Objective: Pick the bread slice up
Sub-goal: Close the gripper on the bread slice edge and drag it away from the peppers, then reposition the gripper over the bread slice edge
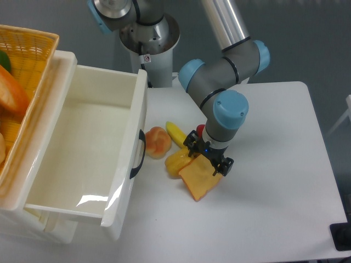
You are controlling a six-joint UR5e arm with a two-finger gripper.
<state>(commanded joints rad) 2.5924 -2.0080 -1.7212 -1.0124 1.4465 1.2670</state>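
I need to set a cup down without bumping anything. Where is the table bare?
Bare: the right half of the table, beyond the gripper, and the front strip below the bread slice. Crowded: the middle, where the bread roll, banana, yellow pepper and slice cluster beside the white bin.

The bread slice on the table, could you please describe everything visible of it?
The bread slice is a flat toy with an orange-tan face and darker orange crust edge. It lies on the white table, one corner pointing toward the camera. Its upper part is hidden under the gripper, which sits directly over it; the fingers do not grip it. Its left edge meets the yellow bell pepper.
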